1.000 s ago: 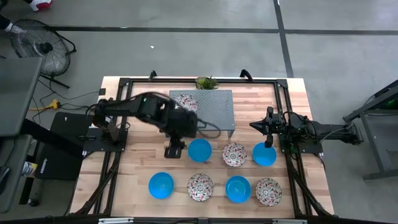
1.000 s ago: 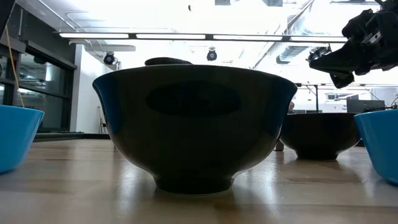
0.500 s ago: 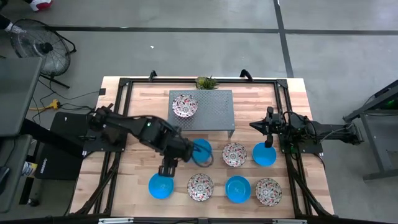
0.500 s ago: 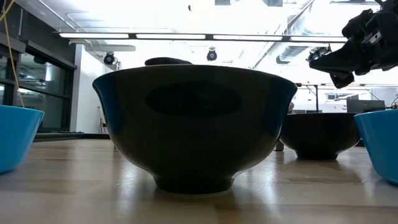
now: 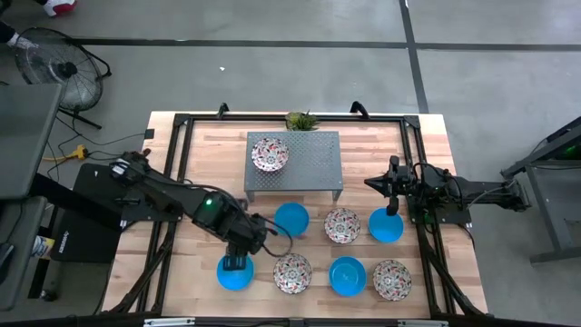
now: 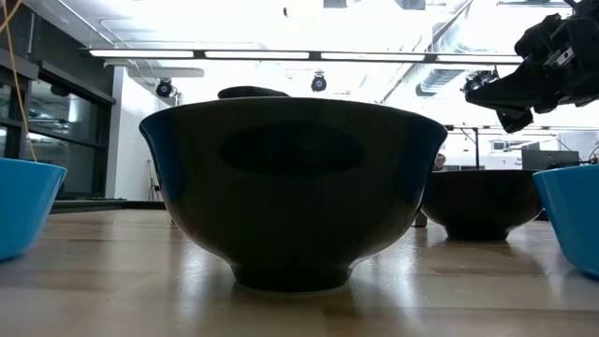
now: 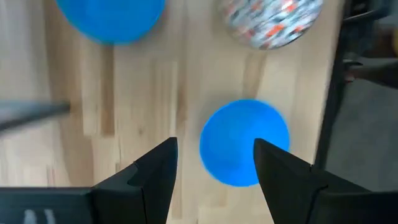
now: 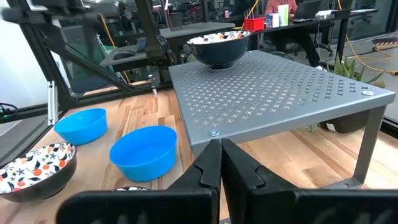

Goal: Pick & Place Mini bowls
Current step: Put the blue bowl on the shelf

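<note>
Eight mini bowls are out. One patterned bowl (image 5: 270, 153) sits on the grey stand (image 5: 309, 168). On the table, the middle row has a blue (image 5: 291, 219), a patterned (image 5: 342, 225) and a blue bowl (image 5: 386, 224). The near row has a blue (image 5: 235, 274), a patterned (image 5: 292, 272), a blue (image 5: 347, 276) and a patterned bowl (image 5: 391, 280). My left gripper (image 5: 234, 262) hangs open, pointing down, over the near-left blue bowl (image 7: 244, 151), not touching it. My right gripper (image 5: 392, 187) waits shut and level at the table's right side.
The perforated grey stand (image 8: 273, 87) takes up the far middle of the table, with a small plant (image 5: 302, 120) behind it. Black frame rails (image 5: 172, 163) run along the table's edges. Bare wood lies left of the near-left blue bowl.
My left gripper has swung from beside the stand toward the table's near edge and come down over the near-left blue bowl, rolling a little on the way. It has stayed open. No bowl has moved.
</note>
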{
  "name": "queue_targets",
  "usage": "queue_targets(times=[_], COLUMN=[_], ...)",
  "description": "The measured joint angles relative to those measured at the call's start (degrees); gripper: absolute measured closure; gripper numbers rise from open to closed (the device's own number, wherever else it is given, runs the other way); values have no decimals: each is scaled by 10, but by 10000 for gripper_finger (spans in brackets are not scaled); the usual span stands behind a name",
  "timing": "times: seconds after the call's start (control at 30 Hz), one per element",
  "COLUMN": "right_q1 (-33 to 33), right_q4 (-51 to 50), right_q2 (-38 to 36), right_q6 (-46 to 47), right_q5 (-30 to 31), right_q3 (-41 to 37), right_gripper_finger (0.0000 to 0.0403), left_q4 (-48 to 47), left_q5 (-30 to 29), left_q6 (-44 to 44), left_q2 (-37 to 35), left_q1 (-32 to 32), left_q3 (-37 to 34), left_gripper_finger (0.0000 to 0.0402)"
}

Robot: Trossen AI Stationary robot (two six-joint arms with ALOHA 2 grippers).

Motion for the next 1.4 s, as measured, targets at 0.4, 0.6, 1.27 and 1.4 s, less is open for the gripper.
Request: queue_targets(times=[0.4,0.6,1.27,1.4], right_q1=[0,0,0,0], right_q4=[0,0,0,0], right_q2=[0,0,3,3], right_q6=[0,0,0,0], right_q5=[0,0,0,0], right_q3=[0,0,0,0], right_gripper_finger=[402,402,402,402], left_q4=[182,262,325,346], left_q5=[42,76,82,84], left_q6=[-151,-195,-231,-227], left_q2=[-92,-93,-84,-62], left_q1=[-36,-40,-43,-43], left_q3=[-265,-341,-421,-422], left_gripper_finger=[197,197,197,197])
